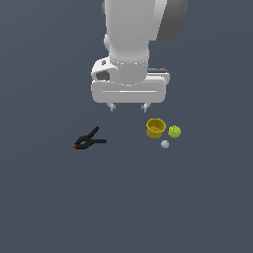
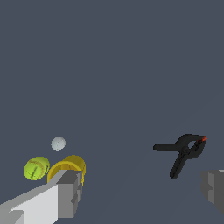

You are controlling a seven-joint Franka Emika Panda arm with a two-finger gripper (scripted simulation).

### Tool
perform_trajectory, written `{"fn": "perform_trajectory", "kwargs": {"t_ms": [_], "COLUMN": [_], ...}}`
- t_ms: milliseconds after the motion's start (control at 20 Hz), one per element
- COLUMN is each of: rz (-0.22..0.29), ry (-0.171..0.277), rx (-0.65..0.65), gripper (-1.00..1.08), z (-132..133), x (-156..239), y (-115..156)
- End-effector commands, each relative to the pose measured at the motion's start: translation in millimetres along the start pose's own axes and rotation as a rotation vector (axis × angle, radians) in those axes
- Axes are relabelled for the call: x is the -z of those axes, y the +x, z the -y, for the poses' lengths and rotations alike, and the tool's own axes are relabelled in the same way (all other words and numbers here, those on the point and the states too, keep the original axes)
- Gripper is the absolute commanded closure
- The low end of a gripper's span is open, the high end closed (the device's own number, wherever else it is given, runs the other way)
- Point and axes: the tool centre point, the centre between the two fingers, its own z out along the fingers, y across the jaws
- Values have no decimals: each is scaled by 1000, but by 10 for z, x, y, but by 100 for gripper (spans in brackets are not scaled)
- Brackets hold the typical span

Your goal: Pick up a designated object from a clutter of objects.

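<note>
The mustard-yellow tapered cup (image 1: 155,127) stands upright on the dark floor, mouth up; in the wrist view (image 2: 70,166) one finger partly covers it. A yellow-green ball (image 1: 174,131) lies right beside it and a tiny pale grey ball (image 1: 165,144) lies just in front. The black spring clamp (image 1: 89,140) with a red tip lies apart, toward the exterior view's left. My gripper (image 1: 129,106) is open and empty, hanging above the floor behind the clutter, with both fingertips still high and well short of the cup.
The dark grey floor (image 1: 59,207) stretches flat all around. The arm's white body (image 1: 129,44) fills the upper middle of the exterior view. The clamp (image 2: 183,151) and both balls (image 2: 36,168) also show in the wrist view.
</note>
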Motion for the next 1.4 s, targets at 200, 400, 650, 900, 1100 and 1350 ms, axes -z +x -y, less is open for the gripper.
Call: {"fn": "perform_trajectory", "kwargs": {"t_ms": [200,400,650,900,1100,1350], "rz": [10,14,29,83,155,284], "ry": [8,15,18,28,40,54], "rx": [4,9,2,-20,-49,-100], "gripper": [-20,-20,-20,-20,-20,-20], "z": [30,49,77,178,317,567], "x": [-48,-81,-120,-266,-460,-796], "y": [-12,-23,-23,-29,-48,-111]}}
